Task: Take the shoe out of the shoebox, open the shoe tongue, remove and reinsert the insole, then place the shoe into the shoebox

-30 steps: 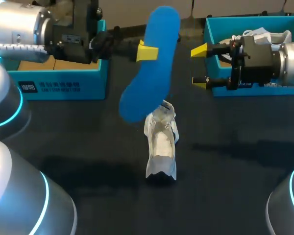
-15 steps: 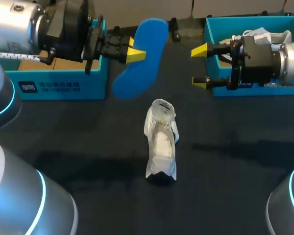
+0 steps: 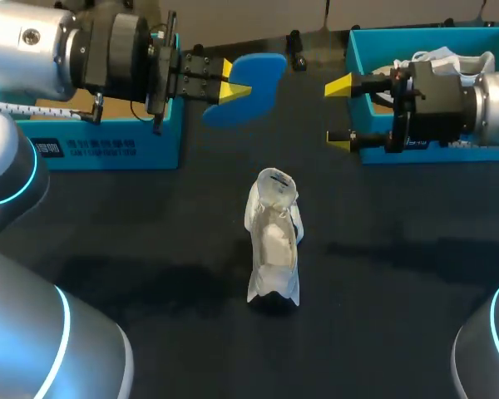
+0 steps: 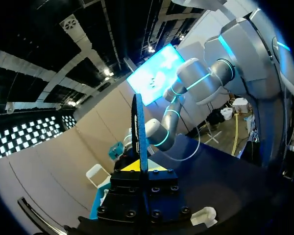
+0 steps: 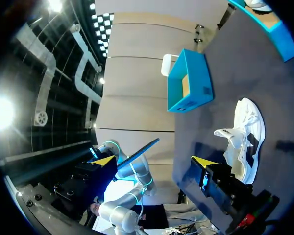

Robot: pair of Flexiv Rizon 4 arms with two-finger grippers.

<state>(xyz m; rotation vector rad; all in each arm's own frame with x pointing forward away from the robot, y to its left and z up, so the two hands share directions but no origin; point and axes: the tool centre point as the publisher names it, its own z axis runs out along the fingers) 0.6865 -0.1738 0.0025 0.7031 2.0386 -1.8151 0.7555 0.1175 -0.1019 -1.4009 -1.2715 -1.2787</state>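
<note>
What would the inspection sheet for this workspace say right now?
Surface: dark table.
Job's things: white shoe standing on its sole mid-table; blue insole held in the air; left box and right box, both blue, at the far edge.
Clutter: white things in the right box, unclear.
Grippers: left gripper shut on the insole; right gripper open, empty.
Cables: a black one at the left gripper's mount, a white one looping from an arm.
Surroundings: pale partition walls, a lit screen, a white chair, ceiling lights and ducts.

— Site type?
— Robotics lab bench. Left arm and right arm flank a dark tabletop; left teal box and right teal box sit along its far edge.
</note>
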